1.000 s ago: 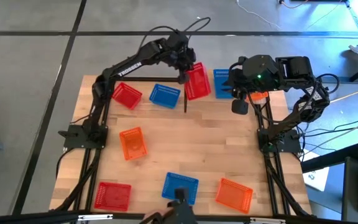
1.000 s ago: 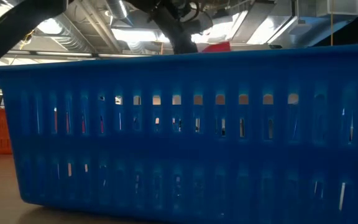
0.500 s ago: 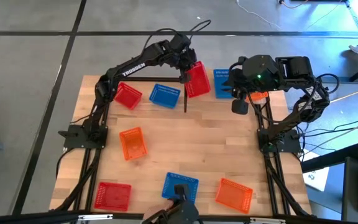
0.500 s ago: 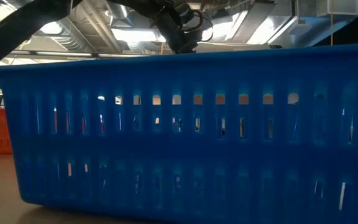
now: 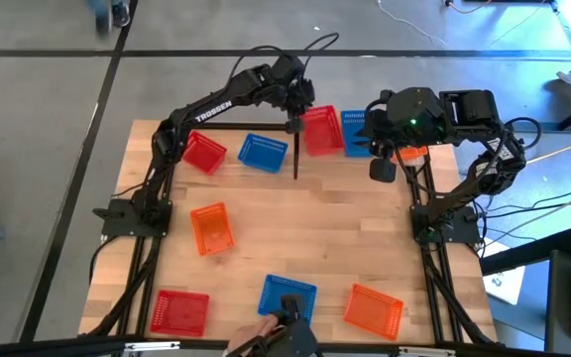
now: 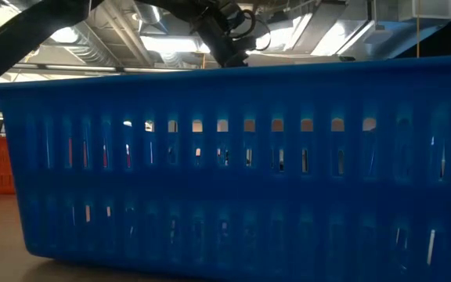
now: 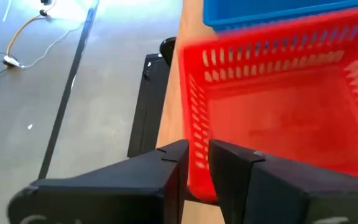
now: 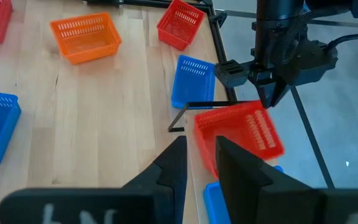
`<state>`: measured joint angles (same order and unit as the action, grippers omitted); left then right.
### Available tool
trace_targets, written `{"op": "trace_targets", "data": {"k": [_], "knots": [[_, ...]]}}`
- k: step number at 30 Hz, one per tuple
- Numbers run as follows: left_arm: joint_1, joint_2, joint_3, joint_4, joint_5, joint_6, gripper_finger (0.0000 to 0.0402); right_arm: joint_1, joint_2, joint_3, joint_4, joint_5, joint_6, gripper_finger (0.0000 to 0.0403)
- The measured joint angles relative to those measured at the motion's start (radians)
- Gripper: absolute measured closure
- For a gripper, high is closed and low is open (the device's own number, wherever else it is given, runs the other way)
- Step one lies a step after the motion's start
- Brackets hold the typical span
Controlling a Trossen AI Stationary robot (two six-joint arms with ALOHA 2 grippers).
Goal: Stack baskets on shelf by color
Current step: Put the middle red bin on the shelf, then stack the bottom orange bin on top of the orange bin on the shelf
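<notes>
Red basket [image 5: 321, 130] at the left gripper [image 5: 301, 111] — in the air above the shelf's back edge

Left gripper's two fingers [image 7: 166, 171] are above the basket, slightly parted — they have let go of it. Just beyond the gripper, a blue basket [image 5: 356, 133] sits beside the red one. Right gripper [image 5: 383, 167] hangs nearby, past the blue basket, fingers a little apart and holding nothing.

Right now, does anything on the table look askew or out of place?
Yes. The red basket at the left gripper is coming down toward the table's far edge beside a blue basket; the gripper's fingers have let go of it, and it looks blurred in both wrist views. Seven other baskets lie scattered at odd angles, none stacked.
</notes>
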<state>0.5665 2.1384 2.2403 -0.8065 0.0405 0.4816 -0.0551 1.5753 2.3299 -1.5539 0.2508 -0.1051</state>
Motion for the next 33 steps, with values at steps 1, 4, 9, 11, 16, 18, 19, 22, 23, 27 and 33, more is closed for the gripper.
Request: {"op": "trace_targets", "data": {"k": [1,4,9,11,16,18,19,22,23,27,33], "knots": [[0.0,-0.001,0.0,0.004,-0.007,0.0,0.0347,0.0,0.0,0.0,0.0,0.0,0.0,0.032],[-0.005,-0.006,0.0,0.01,-0.054,0.0,0.035,0.0,0.0,0.0,0.0,0.0,-0.002,0.032],[-0.016,-0.031,0.0,-0.018,-0.158,-0.068,0.0347,0.0,0.0,0.0,0.0,0.0,0.002,0.032],[-0.023,-0.063,0.0,-0.081,-0.141,-0.107,0.0347,0.0,0.0,0.0,-0.003,0.0,0.021,0.032],[-0.06,-0.175,0.0,-0.27,0.005,-0.162,0.035,0.0,-0.012,0.0,-0.018,-0.038,-0.017,0.032],[-0.077,-0.223,0.0,-0.324,0.056,-0.179,0.0351,0.0,-0.024,0.0,-0.018,-0.088,-0.034,0.032],[-0.085,-0.246,0.0,-0.357,0.081,-0.188,0.0351,0.001,-0.031,0.0,-0.018,-0.101,-0.033,0.032],[-0.128,-0.317,0.0,-0.424,0.11,-0.204,0.0351,0.01,-0.053,-0.002,-0.017,-0.159,-0.026,0.032],[-0.146,-0.338,0.0,-0.449,0.111,-0.219,0.0351,0.018,-0.064,-0.01,-0.015,-0.177,-0.028,0.032],[-0.229,-0.421,0.0,-0.489,0.111,-0.295,0.0351,0.077,-0.126,-0.108,-0.014,-0.229,0.02,0.032],[-0.363,-0.518,0.0,-0.509,0.079,-0.398,0.0351,0.242,-0.25,-0.414,-0.019,-0.232,0.336,0.032]]}}
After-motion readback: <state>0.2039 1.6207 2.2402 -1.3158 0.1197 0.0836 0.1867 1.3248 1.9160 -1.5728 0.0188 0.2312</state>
